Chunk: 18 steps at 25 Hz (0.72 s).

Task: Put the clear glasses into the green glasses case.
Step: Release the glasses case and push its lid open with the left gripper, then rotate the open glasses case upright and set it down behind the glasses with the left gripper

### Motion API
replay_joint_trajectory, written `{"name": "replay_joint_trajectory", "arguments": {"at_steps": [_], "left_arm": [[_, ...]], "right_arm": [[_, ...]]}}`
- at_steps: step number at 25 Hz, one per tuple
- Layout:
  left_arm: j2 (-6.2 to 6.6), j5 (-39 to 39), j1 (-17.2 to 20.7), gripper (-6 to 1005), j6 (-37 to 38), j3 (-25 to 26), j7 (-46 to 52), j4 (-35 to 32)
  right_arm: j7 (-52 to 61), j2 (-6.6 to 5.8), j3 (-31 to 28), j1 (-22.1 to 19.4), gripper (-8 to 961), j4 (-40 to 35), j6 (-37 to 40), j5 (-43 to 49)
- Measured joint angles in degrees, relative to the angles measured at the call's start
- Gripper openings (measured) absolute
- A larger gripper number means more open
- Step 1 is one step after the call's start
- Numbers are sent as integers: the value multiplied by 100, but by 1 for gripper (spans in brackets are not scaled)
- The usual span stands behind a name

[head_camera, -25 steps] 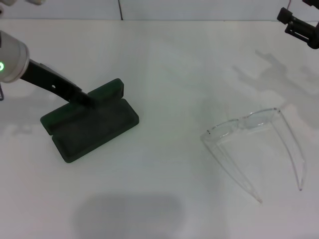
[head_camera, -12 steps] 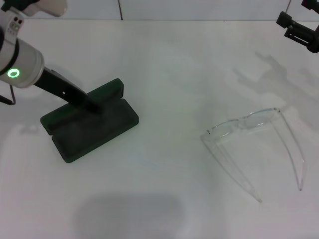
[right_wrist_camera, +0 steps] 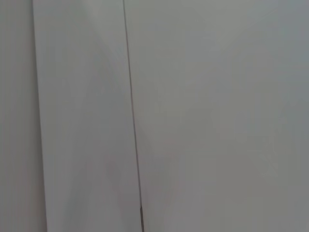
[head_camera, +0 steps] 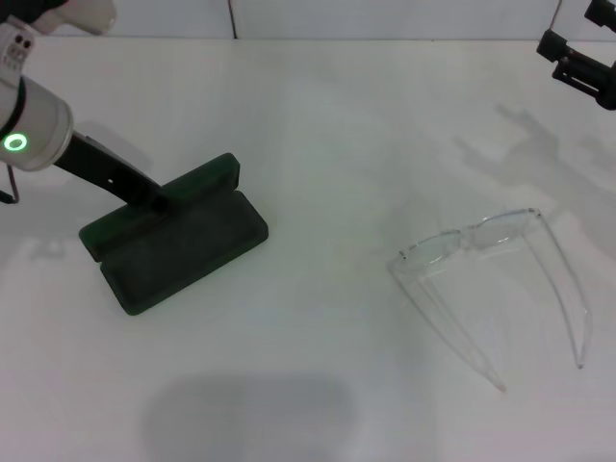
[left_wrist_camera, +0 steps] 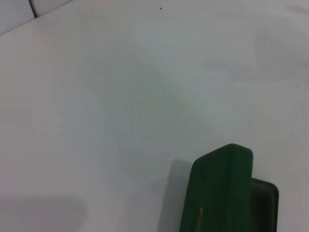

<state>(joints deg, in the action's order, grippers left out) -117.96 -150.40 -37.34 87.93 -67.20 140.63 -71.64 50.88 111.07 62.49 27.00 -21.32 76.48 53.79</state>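
Left arm's the only thing that's budged: its grey wrist with the green ring has pulled back toward 9 o'clock in the head view, and the left claw (head_camera: 154, 197) still sits at the hinge side of the green glasses case (head_camera: 173, 241). Case and glasses haven't shifted at all.

Can't tell if that left claw is spread or pinched, since only a dark finger shows against the dark case. The right claw (head_camera: 577, 67) is parked way up at 1 o'clock, well apart from everything, and it's open.

Progress-wise, I'd call it early. The green glasses case is open at 9 o'clock, lid propped up on the far side, tray facing the camera and nothing in it. The left wrist view shows the lid's outside with a bit of gold lettering. So the opening part looks done. The clear glasses (head_camera: 500, 279) are over at 4 o'clock, resting on the tabletop (head_camera: 318, 125) with the arms unfolded and pointing toward the robot, well apart from the case. Still left, as far as I can judge: picking them up, probably folding or lining up those long arms, and getting them into the tray.

Surface is a plain white matte tabletop with soft arm shadows on it. Behind it, white wall panels with a thin dark seam (right_wrist_camera: 133, 121).
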Motion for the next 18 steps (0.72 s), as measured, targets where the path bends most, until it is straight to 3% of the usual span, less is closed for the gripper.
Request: {"name": "replay_joint_trajectory", "arguments": {"at_steps": [5, 18], "left_arm": [[-24, 0, 26, 332, -8, -14, -1, -8], [-134, -18, 89, 265, 6, -140, -264, -195]], "right_arm": [[-7, 16, 1, -19, 869, -11, 42, -1], [-8, 37, -51, -204, 869, -15, 250, -16]]}}
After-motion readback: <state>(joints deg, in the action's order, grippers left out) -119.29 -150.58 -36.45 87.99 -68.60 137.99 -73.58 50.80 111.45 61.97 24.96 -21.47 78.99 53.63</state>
